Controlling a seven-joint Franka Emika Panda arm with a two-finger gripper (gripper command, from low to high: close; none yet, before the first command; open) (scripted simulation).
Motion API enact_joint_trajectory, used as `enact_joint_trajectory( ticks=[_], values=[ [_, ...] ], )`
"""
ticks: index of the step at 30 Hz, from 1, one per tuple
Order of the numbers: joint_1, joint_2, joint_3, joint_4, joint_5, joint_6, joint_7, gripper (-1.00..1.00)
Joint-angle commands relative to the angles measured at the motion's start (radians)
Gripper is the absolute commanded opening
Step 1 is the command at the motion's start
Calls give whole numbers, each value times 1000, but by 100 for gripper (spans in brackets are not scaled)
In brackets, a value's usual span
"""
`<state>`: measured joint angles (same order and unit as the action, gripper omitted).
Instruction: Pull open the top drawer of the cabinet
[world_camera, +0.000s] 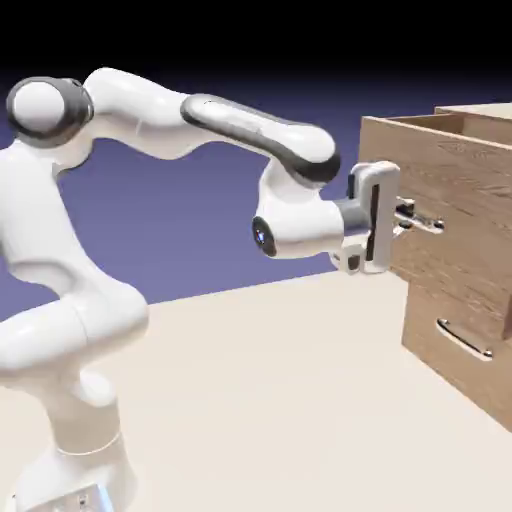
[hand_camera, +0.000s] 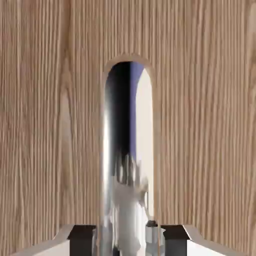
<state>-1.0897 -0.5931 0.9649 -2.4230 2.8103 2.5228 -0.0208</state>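
The top drawer (world_camera: 450, 215) stands pulled out above the lower drawer (world_camera: 455, 365) at the cabinet's (world_camera: 420, 300) upper part, the gripper (world_camera: 408, 222) open around its handle (hand_camera: 128, 165), no obstruction noted.

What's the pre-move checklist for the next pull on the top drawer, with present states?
1. Gripper on the top drawer's handle: ok, handle sits between the fingertips.
2. Fingers closed on it: no, they stand open around it.
3. Top drawer out from the cabinet: ok, its front stands forward and the open inside shows.
4. Lower drawer shut: ok, its front sits behind the top one's.
5. Drawer fully open: cannot tell, end of travel isn't visible.
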Motion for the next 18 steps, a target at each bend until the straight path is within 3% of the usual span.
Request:
enact_joint_trajectory(
  ticks=[1, 10, 15, 16, 18],
  values=[
    [36, 7, -33, -8, 2, 4, -16, -100],
    [362, 209, -330, 37, 86, 76, -327, -100],
    [471, 88, -436, -82, 53, 76, -275, -100],
    [471, 88, -436, -82, 53, 76, -275, 100],
    [486, 52, -450, -112, 41, 80, -256, 100]
  ],
)
